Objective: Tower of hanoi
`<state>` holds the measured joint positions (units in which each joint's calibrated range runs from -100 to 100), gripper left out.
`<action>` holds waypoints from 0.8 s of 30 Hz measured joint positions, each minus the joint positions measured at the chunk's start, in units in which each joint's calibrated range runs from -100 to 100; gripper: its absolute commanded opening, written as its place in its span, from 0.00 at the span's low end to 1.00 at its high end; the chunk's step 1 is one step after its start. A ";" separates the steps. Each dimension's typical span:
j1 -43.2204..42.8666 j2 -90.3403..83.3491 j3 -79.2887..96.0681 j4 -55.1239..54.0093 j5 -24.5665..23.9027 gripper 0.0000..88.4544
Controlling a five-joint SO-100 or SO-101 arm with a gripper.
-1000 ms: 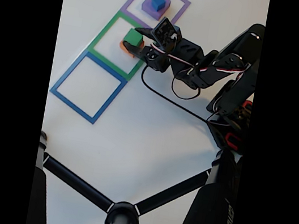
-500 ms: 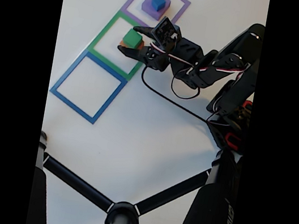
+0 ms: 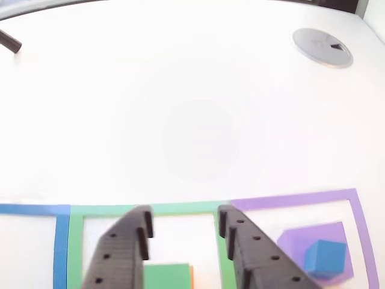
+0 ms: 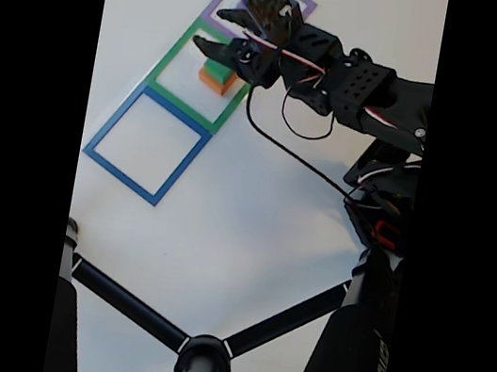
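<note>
A green block [image 4: 217, 70] sits on top of an orange block [image 4: 220, 84] inside the green taped square [image 4: 178, 48]. In the other view the green block [image 3: 167, 277] lies low between the two black fingers, with a sliver of the orange block [image 3: 191, 276] beside it. My gripper [image 4: 208, 28] hangs open above the stack, apart from it, and holds nothing. The gripper [image 3: 183, 218] shows a wide gap between its tips. A small blue cube [image 3: 325, 257] rests on a flat purple block [image 3: 301, 241] in the purple square [image 3: 361, 223]. The blue square [image 4: 146, 143] holds nothing.
Black tripod legs [image 4: 202, 350] cross the bottom of the fixed view, and the arm's base and a black cable [image 4: 292, 155] lie at the right. A round grey disc [image 3: 322, 47] is set in the white table at the far right, and a black rod [image 3: 9, 42] at the far left.
The gripper opened and let go of the green block, which stays on the orange block. The arm then rose and swung toward the purple square.
</note>
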<state>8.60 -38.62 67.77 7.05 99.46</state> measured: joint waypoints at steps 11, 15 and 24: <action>2.93 -8.36 -33.47 59.65 0.54 0.00; 4.80 -8.53 -45.86 71.91 0.54 0.00; 13.58 -8.61 -60.65 83.35 0.54 0.00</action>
<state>22.18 -47.24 7.13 90.41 100.00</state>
